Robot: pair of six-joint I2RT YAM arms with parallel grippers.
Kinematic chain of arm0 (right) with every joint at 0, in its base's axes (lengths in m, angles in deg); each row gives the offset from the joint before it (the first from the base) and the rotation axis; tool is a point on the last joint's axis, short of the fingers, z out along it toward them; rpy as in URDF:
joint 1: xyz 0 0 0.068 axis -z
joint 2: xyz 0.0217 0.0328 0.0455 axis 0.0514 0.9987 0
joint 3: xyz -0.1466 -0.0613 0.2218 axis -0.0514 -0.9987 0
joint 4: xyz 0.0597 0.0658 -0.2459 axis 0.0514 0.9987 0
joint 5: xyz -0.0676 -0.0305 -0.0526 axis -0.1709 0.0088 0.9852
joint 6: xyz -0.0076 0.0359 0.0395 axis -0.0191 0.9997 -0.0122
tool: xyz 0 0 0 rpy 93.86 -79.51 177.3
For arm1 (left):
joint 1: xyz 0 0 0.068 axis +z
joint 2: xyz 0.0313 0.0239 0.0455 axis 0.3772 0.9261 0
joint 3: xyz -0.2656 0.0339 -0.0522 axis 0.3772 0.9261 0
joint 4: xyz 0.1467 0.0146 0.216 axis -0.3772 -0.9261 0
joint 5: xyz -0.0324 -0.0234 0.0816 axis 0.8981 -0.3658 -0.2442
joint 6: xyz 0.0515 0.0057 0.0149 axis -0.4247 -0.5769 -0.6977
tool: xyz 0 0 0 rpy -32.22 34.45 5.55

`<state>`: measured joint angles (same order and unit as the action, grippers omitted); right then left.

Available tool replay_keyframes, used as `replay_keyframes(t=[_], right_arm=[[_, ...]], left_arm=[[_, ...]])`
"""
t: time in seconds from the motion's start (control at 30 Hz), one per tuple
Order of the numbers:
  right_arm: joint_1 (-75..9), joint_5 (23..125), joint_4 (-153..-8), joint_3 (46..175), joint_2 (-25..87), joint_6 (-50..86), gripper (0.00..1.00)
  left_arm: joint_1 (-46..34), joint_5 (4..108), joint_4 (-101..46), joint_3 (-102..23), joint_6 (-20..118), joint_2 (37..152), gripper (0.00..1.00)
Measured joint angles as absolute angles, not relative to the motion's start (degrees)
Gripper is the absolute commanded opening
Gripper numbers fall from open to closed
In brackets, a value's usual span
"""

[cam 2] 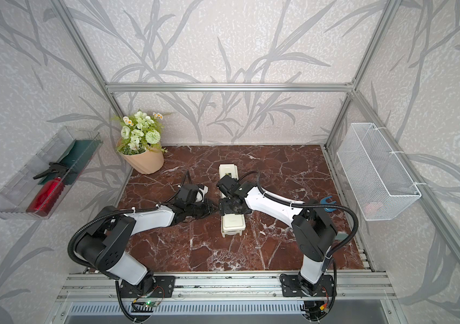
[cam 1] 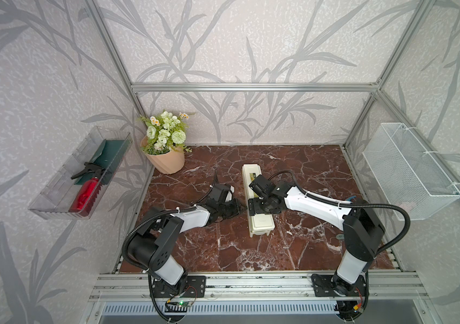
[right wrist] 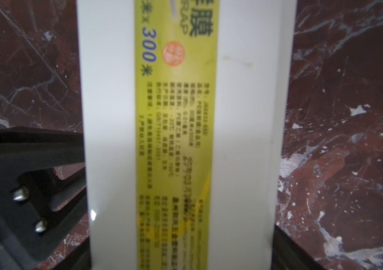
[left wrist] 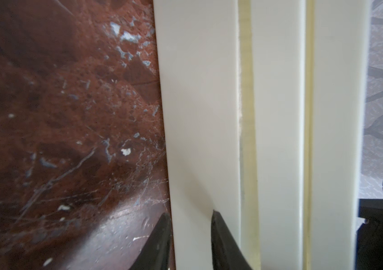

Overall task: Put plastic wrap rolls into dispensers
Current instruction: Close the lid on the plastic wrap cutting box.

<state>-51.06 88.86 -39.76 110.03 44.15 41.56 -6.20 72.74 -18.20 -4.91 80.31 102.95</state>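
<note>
The dispenser (cam 1: 261, 224) (cam 2: 233, 223) is a long cream box lying lengthwise mid-table, lid down, with a yellow-green label (right wrist: 176, 117) on top. My left gripper (cam 1: 241, 209) (left wrist: 190, 212) reaches in from the box's left side. Its two dark fingers (left wrist: 223, 243) are part open beside a cream side panel of the dispenser (left wrist: 193, 117). From above, my right gripper (cam 1: 261, 210) (right wrist: 181, 252) straddles the box across its width, a finger against each long side of the dispenser (right wrist: 106, 93). No plastic wrap roll shows in any view.
A peach flower pot (cam 1: 167, 160) stands at the back left of the marble table (cam 1: 293, 246). A clear tray (cam 1: 55, 196) with a red spray bottle (cam 1: 84, 196) hangs on the left wall. A white wire-mesh basket (cam 1: 408, 171) hangs on the right wall.
</note>
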Motion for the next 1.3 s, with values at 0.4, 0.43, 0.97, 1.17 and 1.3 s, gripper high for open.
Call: replay_keyframes(t=[0.4, 0.43, 0.97, 1.17, 1.3], right_arm=[[-51.7, 88.9, -40.1, 109.9, 44.3, 42.0, 0.94], [-51.7, 88.8, -40.1, 109.9, 44.5, 42.1, 0.95], [-53.7, 88.3, -37.3, 110.6, 46.9, 42.5, 0.99], [-53.7, 88.9, -35.2, 113.3, 48.1, 42.7, 0.97], [-53.7, 89.5, -34.1, 115.9, 49.5, 42.6, 0.97]], left_arm=[[-6.2, 72.5, -18.2, -4.9, 80.3, 102.9, 0.3], [-6.2, 72.5, -18.2, -4.9, 80.3, 102.9, 0.3], [-6.3, 72.1, -19.0, -5.6, 80.0, 103.1, 0.3], [-6.4, 71.5, -21.6, -5.6, 78.6, 102.4, 0.3], [-6.5, 71.2, -23.3, -5.6, 78.2, 101.5, 0.29]])
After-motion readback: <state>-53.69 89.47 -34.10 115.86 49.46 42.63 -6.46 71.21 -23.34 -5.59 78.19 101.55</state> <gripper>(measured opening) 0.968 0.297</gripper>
